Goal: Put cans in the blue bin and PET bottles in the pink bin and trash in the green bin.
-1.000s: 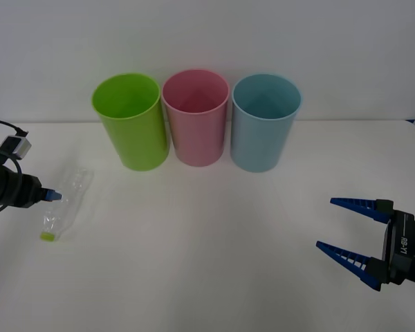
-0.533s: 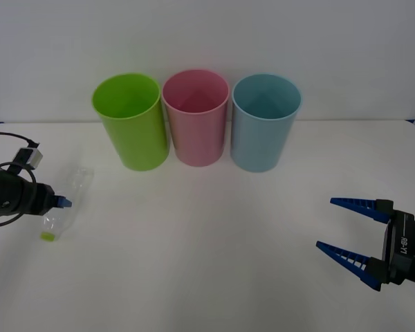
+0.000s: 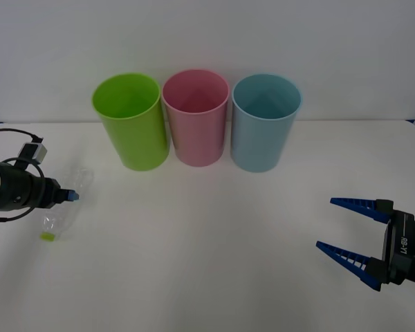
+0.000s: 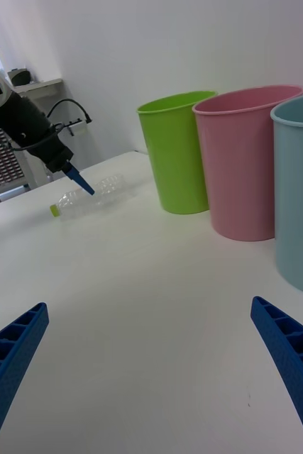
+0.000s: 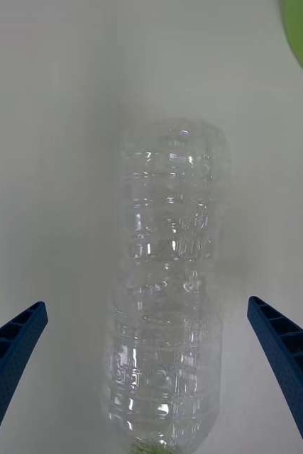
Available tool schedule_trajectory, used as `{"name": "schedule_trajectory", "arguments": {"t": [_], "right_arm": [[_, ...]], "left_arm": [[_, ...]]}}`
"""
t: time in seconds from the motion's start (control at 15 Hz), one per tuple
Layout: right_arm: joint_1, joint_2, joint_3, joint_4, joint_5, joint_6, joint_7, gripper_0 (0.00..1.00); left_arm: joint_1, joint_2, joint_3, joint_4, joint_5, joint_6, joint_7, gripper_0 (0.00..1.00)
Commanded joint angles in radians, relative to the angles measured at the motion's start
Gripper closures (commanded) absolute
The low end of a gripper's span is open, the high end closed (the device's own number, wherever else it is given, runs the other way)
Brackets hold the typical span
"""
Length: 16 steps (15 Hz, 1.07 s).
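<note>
The left gripper [image 5: 151, 383] is seen above the PET bottle [image 5: 167, 284], its blue fingers [image 5: 13, 347] spread wide to either side of the clear ribbed body and touching nothing; the bottle is laid flat on the white table [image 3: 207, 235], directly below the released claw, its yellow-green cap [image 3: 48, 236] pointing toward the near edge; the green bin [image 3: 130, 121], the pink bin [image 3: 196, 116] and the blue bin [image 3: 265, 121] are ranged upright in a row beyond it; the right gripper [image 3: 346, 228] is held released, well apart near the table's right edge.
</note>
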<state>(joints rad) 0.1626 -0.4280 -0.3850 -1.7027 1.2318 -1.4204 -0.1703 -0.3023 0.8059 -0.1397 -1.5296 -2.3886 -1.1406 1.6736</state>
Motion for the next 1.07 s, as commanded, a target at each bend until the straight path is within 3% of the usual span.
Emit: {"name": "schedule_trajectory", "arguments": {"t": [0.07, 0.27, 0.73, 0.8, 0.87, 0.93, 1.0, 1.07], "right_arm": [[0.000, 0.000, 0.000, 0.000, 0.000, 0.000, 0.000, 0.02], [0.000, 0.000, 0.000, 0.000, 0.000, 0.000, 0.000, 0.02], [0.000, 0.000, 0.000, 0.000, 0.000, 0.000, 0.000, 0.01], [0.000, 0.000, 0.000, 0.000, 0.000, 0.000, 0.000, 0.02], [0.000, 0.000, 0.000, 0.000, 0.000, 0.000, 0.000, 0.02], [0.000, 0.000, 0.000, 0.000, 0.000, 0.000, 0.000, 0.02], [0.000, 0.000, 0.000, 0.000, 0.000, 0.000, 0.000, 0.02], [0.000, 0.000, 0.000, 0.000, 0.000, 0.000, 0.000, 0.02]], "left_arm": [[-0.037, -0.033, 0.000, 0.060, -0.021, 0.001, -0.002, 0.03], [-0.054, -0.071, 0.000, 0.102, -0.078, -0.001, -0.002, 0.03], [-0.072, -0.125, -0.001, 0.169, -0.103, 0.009, -0.005, 0.03], [-0.078, -0.131, -0.001, 0.180, -0.109, 0.019, -0.005, 0.15], [-0.086, -0.137, -0.001, 0.195, -0.116, 0.038, -0.005, 0.37], [-0.101, -0.151, -0.004, 0.232, -0.124, 0.079, -0.014, 0.73], [-0.118, -0.157, -0.017, 0.269, -0.129, 0.116, -0.017, 1.00], [-0.144, -0.157, -0.054, 0.315, -0.130, 0.170, -0.031, 1.00]]}}
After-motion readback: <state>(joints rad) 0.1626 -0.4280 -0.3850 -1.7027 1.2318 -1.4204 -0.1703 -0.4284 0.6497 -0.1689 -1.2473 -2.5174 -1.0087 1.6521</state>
